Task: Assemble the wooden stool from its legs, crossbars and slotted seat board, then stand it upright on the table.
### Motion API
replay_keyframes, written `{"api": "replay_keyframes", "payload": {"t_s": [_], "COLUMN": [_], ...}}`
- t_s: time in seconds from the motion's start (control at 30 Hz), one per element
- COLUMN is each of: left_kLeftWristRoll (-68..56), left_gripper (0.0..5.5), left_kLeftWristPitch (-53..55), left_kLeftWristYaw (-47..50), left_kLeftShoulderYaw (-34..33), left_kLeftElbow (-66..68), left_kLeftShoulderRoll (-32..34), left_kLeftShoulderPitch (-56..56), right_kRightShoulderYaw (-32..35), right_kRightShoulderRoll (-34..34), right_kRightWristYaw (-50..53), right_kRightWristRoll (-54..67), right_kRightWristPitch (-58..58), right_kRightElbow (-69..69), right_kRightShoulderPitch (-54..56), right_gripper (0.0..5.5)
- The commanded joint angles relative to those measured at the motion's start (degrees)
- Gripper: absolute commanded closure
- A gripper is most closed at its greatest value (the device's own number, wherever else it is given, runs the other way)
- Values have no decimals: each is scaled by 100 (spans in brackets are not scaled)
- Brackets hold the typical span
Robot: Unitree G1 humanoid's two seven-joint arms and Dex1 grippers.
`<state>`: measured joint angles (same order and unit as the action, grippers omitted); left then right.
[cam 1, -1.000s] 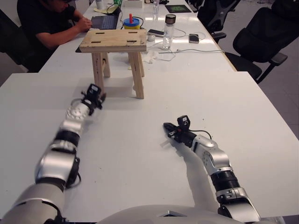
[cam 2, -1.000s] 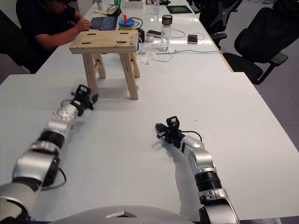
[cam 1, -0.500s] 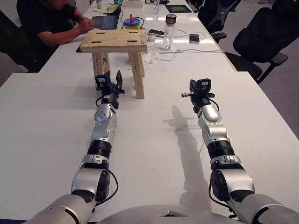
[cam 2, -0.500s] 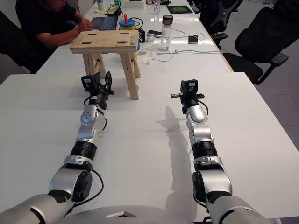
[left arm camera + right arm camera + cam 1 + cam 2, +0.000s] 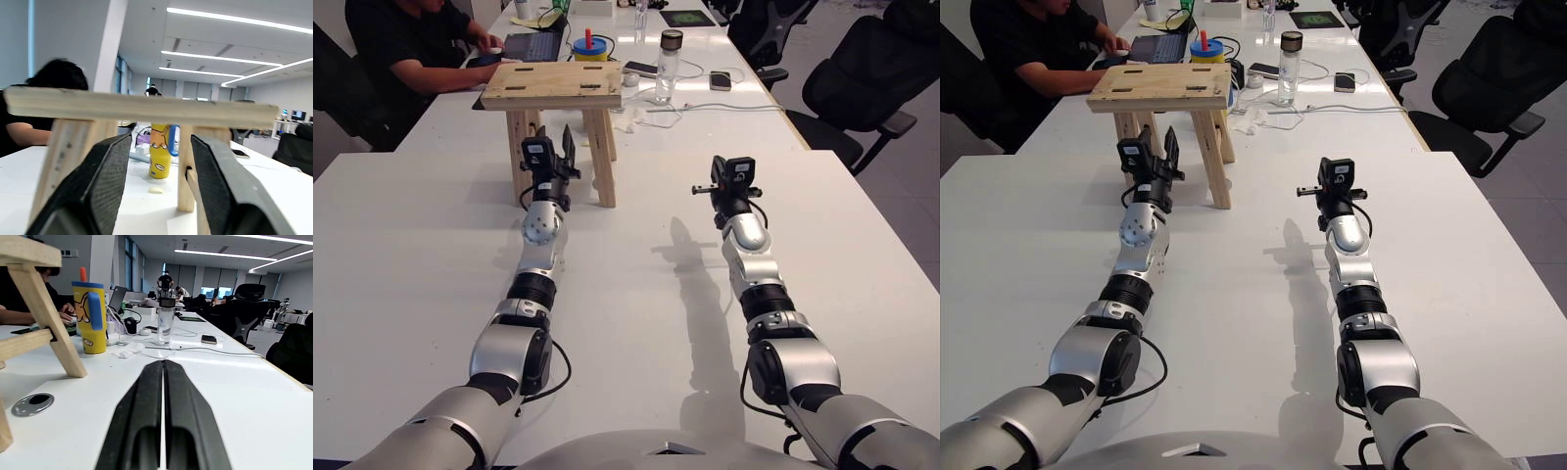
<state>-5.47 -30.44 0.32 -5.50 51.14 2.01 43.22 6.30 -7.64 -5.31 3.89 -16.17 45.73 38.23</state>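
Beside upright stool (image 5: 551, 85), left fingers (image 5: 110, 186) spread, contact unclear

The stool (image 5: 551, 86) is made of pale, bare wood, matt, with the grain showing on seat and legs. The desk (image 5: 636, 294) is finished smooth and white, with a faint sheen. A dull silver, metal-looking grommet (image 5: 33, 404) is set into it. The left tool (image 5: 554, 149) is faced with black, finely stippled matt pads (image 5: 111, 186). The right tool (image 5: 163, 363) is moulded in smooth black plastic, slightly glossy.
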Motion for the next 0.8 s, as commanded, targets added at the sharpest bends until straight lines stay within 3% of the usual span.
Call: {"api": "replay_keyframes", "payload": {"t_s": [0.03, 0.8], "left_kLeftWristRoll": [87, 465], "left_gripper": [324, 324], "left_kLeftWristPitch": [-122, -341], "left_kLeftWristYaw": [-115, 118], "left_kLeftShoulderYaw": [44, 81], "left_kLeftElbow": [127, 208], "left_kLeftShoulderRoll": [-91, -115], "left_kLeftShoulderPitch": [78, -1], "right_kRightShoulderYaw": [-18, -97], "right_kRightShoulderRoll": [155, 284], "right_kRightWristYaw": [-106, -368], "right_kRightWristRoll": [57, -22], "right_kRightWristPitch": [-79, -153], "right_kRightElbow": [81, 302], "right_kRightShoulderPitch": [219, 321], "right_gripper": [550, 550]}}
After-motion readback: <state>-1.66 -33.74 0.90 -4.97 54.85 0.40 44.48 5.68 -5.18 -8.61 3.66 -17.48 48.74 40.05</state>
